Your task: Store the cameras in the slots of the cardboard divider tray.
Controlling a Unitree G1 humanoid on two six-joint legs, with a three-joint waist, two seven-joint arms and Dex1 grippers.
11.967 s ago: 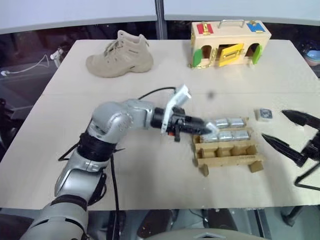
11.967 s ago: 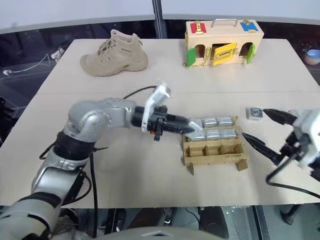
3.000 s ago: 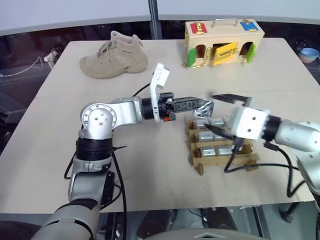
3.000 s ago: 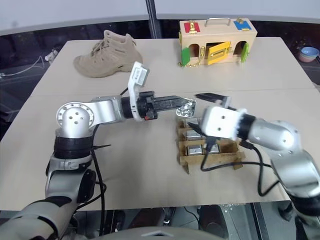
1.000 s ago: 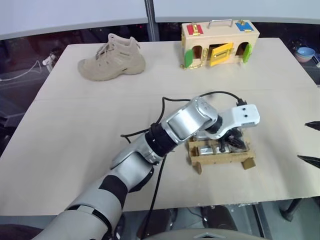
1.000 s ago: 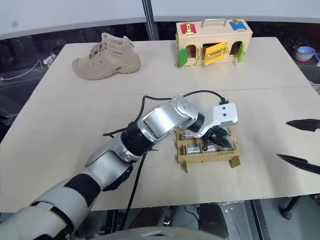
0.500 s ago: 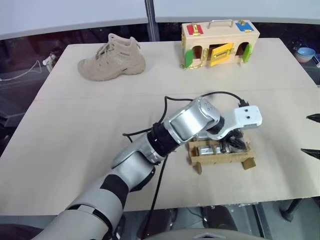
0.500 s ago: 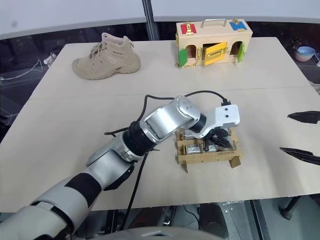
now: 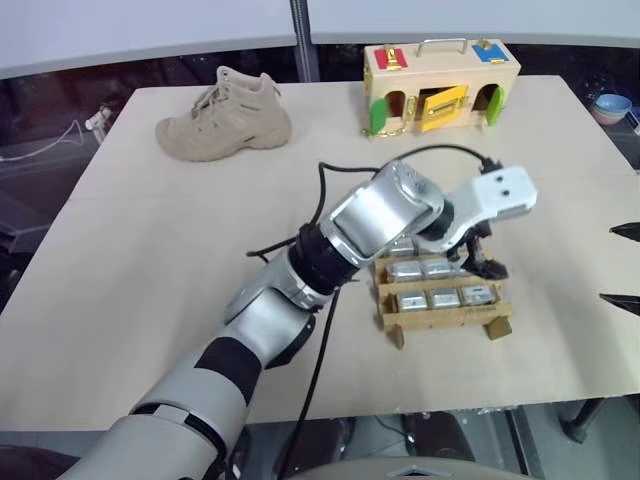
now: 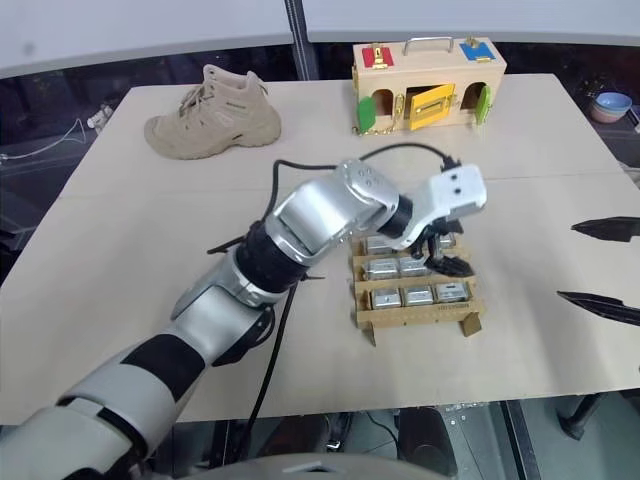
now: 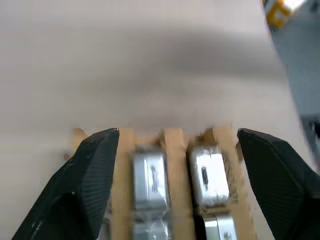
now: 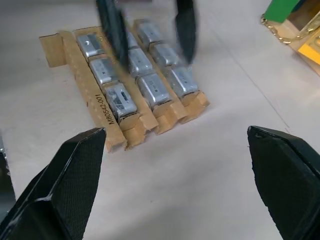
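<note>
The cardboard divider tray sits right of the table's middle, its brown front wall lettered. Silver-grey cameras fill its slots in three rows. My left gripper hangs just above the tray's right side, open, with nothing between its black fingers. In the left wrist view its fingertips stand wide apart over two cameras. My right gripper is open at the table's right edge, well clear of the tray.
A tan boot lies at the far left of the table. A pale wooden box with coloured latches stands at the back. A black cable loops over my left arm. The table's front edge is in front of the tray.
My left gripper was down in the tray and shut; it has lifted off and opened. The cameras stay in their slots. The right gripper has kept still.
</note>
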